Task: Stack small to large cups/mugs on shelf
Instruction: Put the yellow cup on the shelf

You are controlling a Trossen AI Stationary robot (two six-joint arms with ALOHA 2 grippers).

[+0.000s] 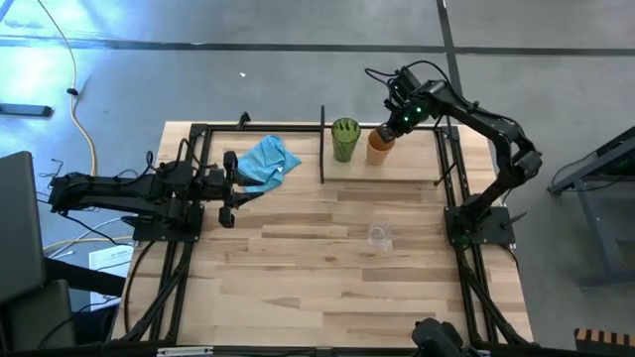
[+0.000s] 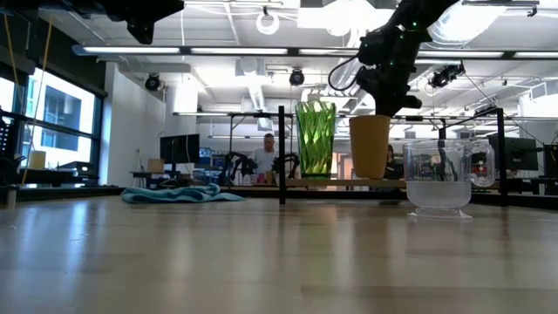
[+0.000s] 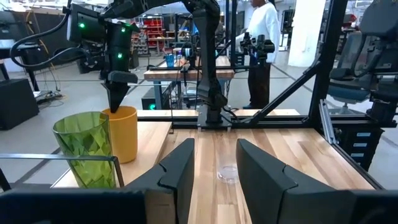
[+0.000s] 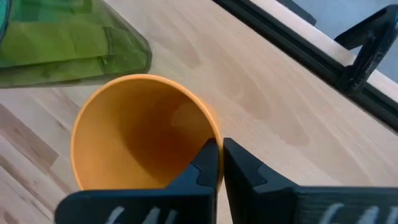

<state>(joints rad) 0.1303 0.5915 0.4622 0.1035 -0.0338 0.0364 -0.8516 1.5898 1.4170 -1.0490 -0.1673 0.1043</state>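
Note:
An orange cup (image 1: 380, 147) stands upright on the shelf (image 1: 417, 167), a light board in a black frame at the table's far side. Just to its left stands the green ribbed tumbler (image 1: 345, 139), base on the same board. The tiny clear glass (image 1: 379, 235) stands on the tabletop, nearer the front. My right gripper (image 4: 221, 163) comes down on the orange cup and is shut on it. My left gripper (image 1: 230, 188) hovers level at the table's left, open, nothing between its fingers. My right gripper pinches the orange cup's rim (image 4: 211, 134) at the side toward the table's right, one finger inside the cup and one outside. The fingers slant steeply down from above. The cup stays upright, its base (image 3: 124, 158) at the shelf board.
A blue cloth (image 1: 268, 162) lies on the tabletop, to the left of the upright black divider (image 1: 322, 144). Black frame rails run along both table sides. Bare tabletop surrounds the tiny glass. A person stands in the room behind the table.

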